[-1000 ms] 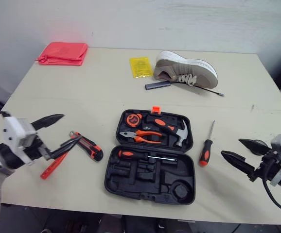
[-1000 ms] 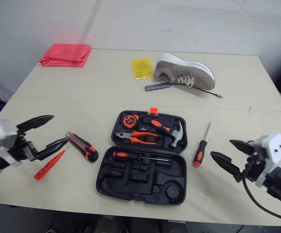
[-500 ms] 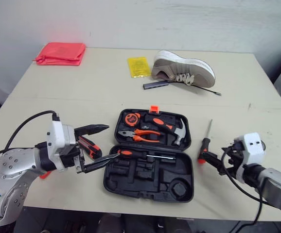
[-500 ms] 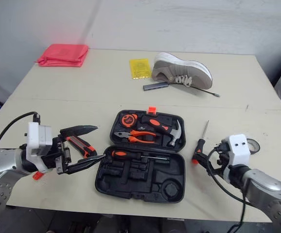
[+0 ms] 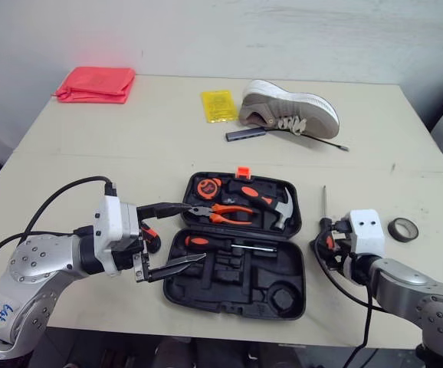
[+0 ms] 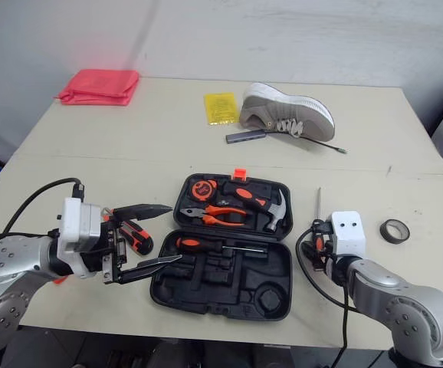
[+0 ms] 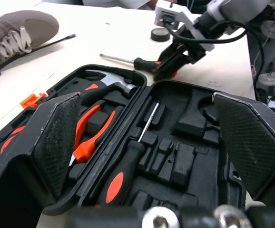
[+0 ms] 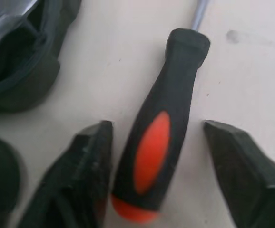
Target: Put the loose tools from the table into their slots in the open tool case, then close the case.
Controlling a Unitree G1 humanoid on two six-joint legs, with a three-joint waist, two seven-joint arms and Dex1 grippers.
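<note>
Tool case (image 5: 229, 295), where is it?
— In the middle of the table (image 5: 168, 146), lid laid flat, open. A tape measure (image 5: 208, 187), pliers (image 5: 223, 213) and a hammer (image 5: 271, 203) sit in the far half, and one screwdriver (image 5: 221, 245) lies in the near half.
And on the left?
— The left gripper (image 5: 198, 231) has come in from the table's left side. A second ago it hung over the utility knife (image 6: 133, 236); now its spread fingers reach over the case's left edge, empty. The knife lies on the table just behind them.
The right side?
— The loose screwdriver (image 8: 159, 142) lies on the table just right of the case, shaft pointing away from the robot. A second ago the right gripper (image 8: 157, 125) was well off to the right. Now its fingers are spread to either side of the handle, one just beside it and the other with a gap, not pinching.
Has that screwdriver moved?
— Its shaft has swung slightly toward the case in the last half second.
Anything farther right?
— A roll of tape (image 5: 403, 228), near the table's edge.
</note>
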